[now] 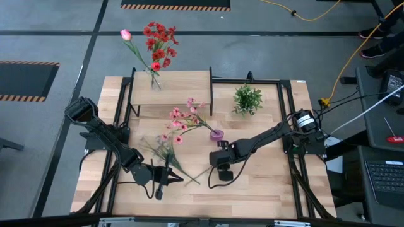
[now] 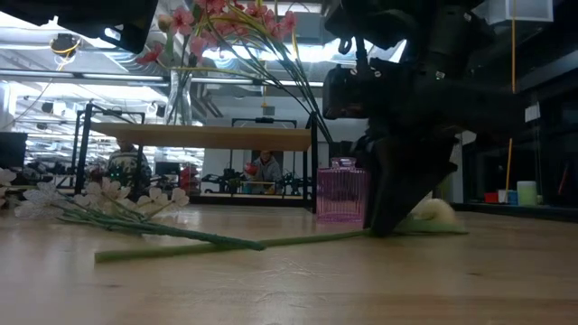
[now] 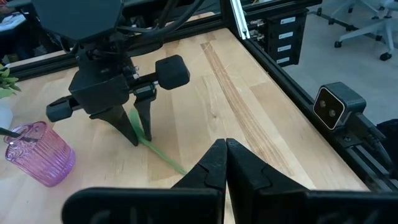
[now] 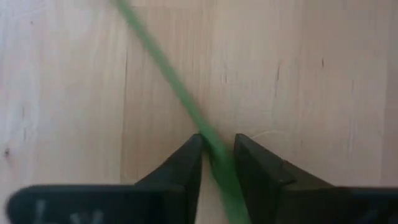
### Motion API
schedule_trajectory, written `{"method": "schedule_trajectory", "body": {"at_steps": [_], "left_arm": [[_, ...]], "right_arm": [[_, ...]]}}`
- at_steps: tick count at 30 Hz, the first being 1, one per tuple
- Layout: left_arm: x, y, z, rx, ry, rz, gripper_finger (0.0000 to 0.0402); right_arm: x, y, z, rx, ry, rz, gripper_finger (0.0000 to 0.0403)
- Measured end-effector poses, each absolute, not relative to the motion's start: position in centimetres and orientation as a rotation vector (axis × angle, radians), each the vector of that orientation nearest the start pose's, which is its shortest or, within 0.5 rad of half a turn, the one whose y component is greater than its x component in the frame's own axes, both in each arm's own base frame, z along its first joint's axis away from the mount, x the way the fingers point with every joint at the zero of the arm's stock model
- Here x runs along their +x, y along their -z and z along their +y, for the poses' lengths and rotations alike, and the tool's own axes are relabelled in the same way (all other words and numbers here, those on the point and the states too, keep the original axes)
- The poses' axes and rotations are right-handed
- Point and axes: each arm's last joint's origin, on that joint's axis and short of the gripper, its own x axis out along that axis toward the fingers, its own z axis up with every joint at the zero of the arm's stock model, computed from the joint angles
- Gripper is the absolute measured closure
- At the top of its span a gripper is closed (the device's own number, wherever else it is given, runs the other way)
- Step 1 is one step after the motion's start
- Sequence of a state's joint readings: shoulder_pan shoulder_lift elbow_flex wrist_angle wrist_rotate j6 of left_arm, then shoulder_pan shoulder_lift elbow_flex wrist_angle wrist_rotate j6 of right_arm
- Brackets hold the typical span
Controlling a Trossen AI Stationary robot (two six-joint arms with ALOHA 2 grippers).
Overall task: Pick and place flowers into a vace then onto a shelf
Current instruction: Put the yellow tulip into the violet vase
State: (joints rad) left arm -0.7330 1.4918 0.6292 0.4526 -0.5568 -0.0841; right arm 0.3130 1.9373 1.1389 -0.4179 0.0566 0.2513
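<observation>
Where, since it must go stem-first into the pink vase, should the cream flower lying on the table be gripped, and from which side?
Grip the thin green stem, close behind the cream blossom, coming from straight above. It lies flat on the tabletop, so the fingers must straddle it crosswise. The right hand stands so, open, one finger on either side.
</observation>
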Motion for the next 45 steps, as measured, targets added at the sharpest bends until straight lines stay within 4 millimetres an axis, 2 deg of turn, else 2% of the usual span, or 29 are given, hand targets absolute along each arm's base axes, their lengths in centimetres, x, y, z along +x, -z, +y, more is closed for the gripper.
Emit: {"method": "schedule_trajectory", "body": {"at_steps": [7, 14, 17, 23, 30, 40, 45], "left_arm": [[22.5, -18.3, -18.2, 0.164, 0.160, 0.335, 0.0400], [22.5, -18.3, -18.2, 0.164, 0.159, 0.335, 0.0400], [22.5, -18.3, -18.2, 0.164, 0.158, 0.335, 0.0400], [22.5, -18.3, -18.1, 0.165, 0.147, 0.333, 0.0396], [22.5, -18.3, -18.0, 0.174, 0.111, 0.327, 0.0380], [22.6, -18.4, -17.8, 0.235, 0.045, 0.313, 0.0358], [22.6, -18.4, -17.8, 0.234, 0.044, 0.311, 0.0352]], "right_arm": [[34.3, -12.5, 11.2, -0.038, -0.085, 1.228, 0.0393], [34.1, -12.7, 11.3, -0.055, -0.105, 1.236, 0.0398], [33.8, -13.7, 11.6, -0.067, -0.131, 1.275, 0.0398], [33.6, -16.2, 12.9, -0.094, -0.154, 1.321, 0.0401], [33.1, -17.5, 14.7, -0.098, -0.148, 1.359, 0.0402], [32.5, -19.8, 18.5, -0.077, -0.280, 1.325, 0.0403], [32.3, -21.4, 18.9, -0.108, -0.249, 1.342, 0.0403]]}}
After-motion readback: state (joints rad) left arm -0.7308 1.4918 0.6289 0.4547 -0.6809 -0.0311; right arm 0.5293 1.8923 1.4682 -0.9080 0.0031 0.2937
